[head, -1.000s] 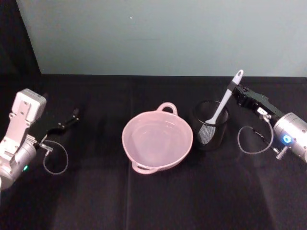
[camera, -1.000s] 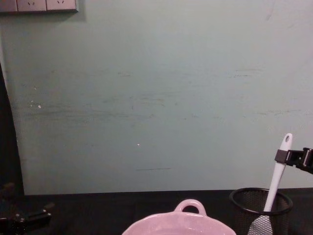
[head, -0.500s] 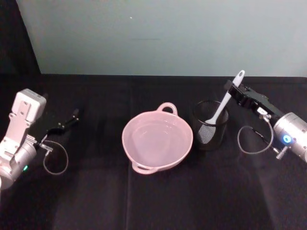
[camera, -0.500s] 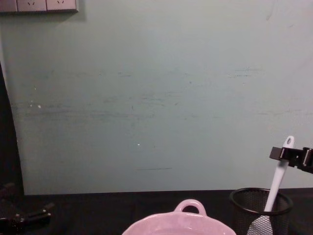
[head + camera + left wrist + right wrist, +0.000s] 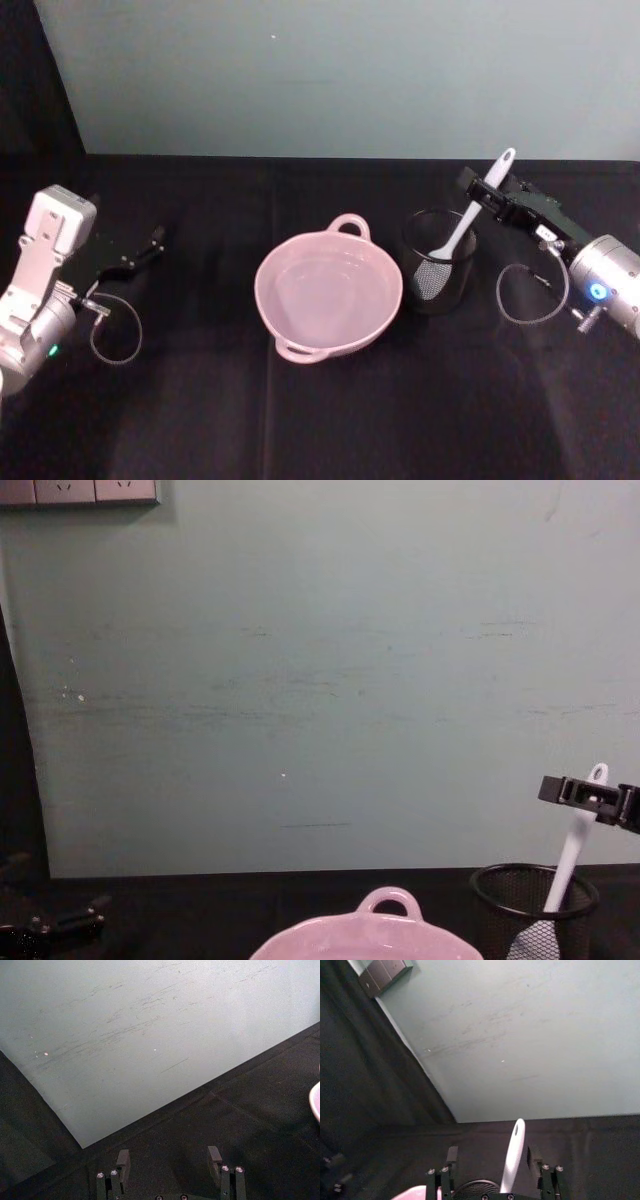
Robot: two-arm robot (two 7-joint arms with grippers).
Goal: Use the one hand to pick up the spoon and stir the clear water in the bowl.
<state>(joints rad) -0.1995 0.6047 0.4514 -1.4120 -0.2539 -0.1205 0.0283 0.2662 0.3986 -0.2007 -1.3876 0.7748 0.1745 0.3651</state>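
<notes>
The white spoon [image 5: 462,226] stands tilted in a black wire-mesh cup [image 5: 438,281], head down and handle up. My right gripper [image 5: 484,188] is open at the upper handle, one finger on each side. The right wrist view shows the spoon [image 5: 512,1158] between the spread fingers [image 5: 452,1154], closer to one of them. In the chest view the right gripper [image 5: 572,791] crosses the spoon [image 5: 574,846] just below its holed end. The pink bowl [image 5: 275,262] holds clear water, left of the cup. My left gripper [image 5: 143,252] rests open at the far left.
The mesh cup [image 5: 534,892] stands close beside the bowl [image 5: 388,897] on its right. A black cloth covers the table [image 5: 330,420], and a pale green wall rises behind it. A cable loop [image 5: 522,293] hangs from the right wrist.
My right gripper has opened, so its fingers now straddle the spoon's handle. The handle has leaned slightly. The left arm has stayed still.
</notes>
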